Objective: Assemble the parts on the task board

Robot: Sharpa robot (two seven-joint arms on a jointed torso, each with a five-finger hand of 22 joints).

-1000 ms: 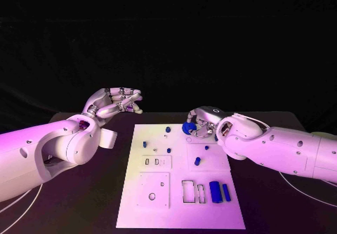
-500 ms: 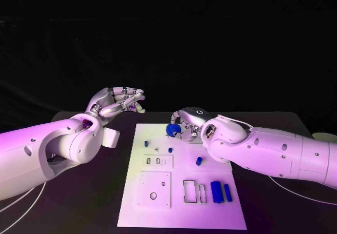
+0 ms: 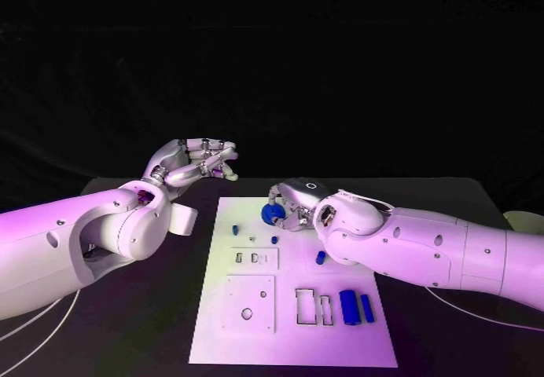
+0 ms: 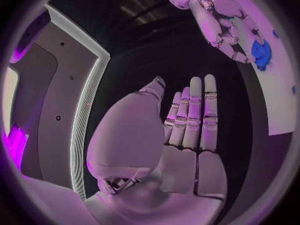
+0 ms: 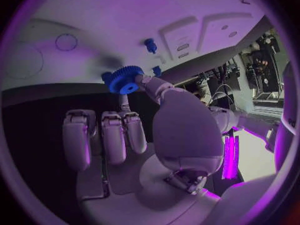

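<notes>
Item: small blue toothed plastic gear (image 3: 273,213), being carried over the far end of the white rectangular task board (image 3: 340,345) on the black desk (image 3: 148,330).

Right hand (image 3: 290,206) is pinching the gear between thumb and a fingertip, remaining fingers (image 5: 112,137) curled in toward the palm, as the right wrist view shows. Left hand (image 3: 195,165) is hovering beyond the board's far left corner, fingers (image 4: 197,112) extended side by side and holding nothing. Short blue pegs (image 3: 236,231) are standing on the board just below the gear. Handling advice: the hand is probably seeking a peg; keep the gear's face level, centre its bore over the post, lower straight, and release only once seated.
</notes>
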